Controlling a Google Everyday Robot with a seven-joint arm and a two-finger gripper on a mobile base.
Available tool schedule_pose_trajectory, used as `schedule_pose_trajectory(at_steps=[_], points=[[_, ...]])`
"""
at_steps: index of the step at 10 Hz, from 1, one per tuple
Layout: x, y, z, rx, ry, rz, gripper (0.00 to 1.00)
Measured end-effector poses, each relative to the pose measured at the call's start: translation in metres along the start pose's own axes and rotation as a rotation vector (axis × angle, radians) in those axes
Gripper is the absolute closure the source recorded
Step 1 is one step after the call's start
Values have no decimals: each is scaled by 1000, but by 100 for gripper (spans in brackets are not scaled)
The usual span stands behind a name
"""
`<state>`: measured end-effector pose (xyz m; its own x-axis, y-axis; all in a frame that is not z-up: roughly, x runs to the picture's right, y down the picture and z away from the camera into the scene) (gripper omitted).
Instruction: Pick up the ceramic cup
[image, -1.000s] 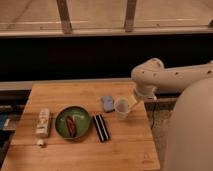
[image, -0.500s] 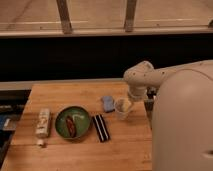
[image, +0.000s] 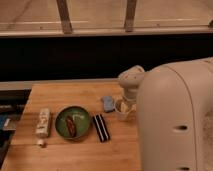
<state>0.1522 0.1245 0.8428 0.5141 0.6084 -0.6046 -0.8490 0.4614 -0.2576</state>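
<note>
Ceramic cup (image: 121, 112) beside blue object (image: 107, 103), under end effector (image: 127, 102) (grip unclear)

The robot's big white body (image: 175, 120) fills the right side of the camera view, and its arm (image: 131, 79) bends out from it at a rounded joint near the middle of the view. From that joint the wrist points straight down, with the gripper (image: 126, 102) hanging just beneath it, close beside the body's left edge.
</note>
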Motion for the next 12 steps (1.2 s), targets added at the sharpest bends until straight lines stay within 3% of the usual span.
schedule_pose_trajectory(at_steps=[3, 5, 8, 12], points=[[1, 7, -2, -3, 7, -18, 81], [-1, 14, -13, -1, -13, -40, 99], [-8, 15, -37, 0, -95, -9, 100], [-21, 6, -102, 9, -283, 38, 100]])
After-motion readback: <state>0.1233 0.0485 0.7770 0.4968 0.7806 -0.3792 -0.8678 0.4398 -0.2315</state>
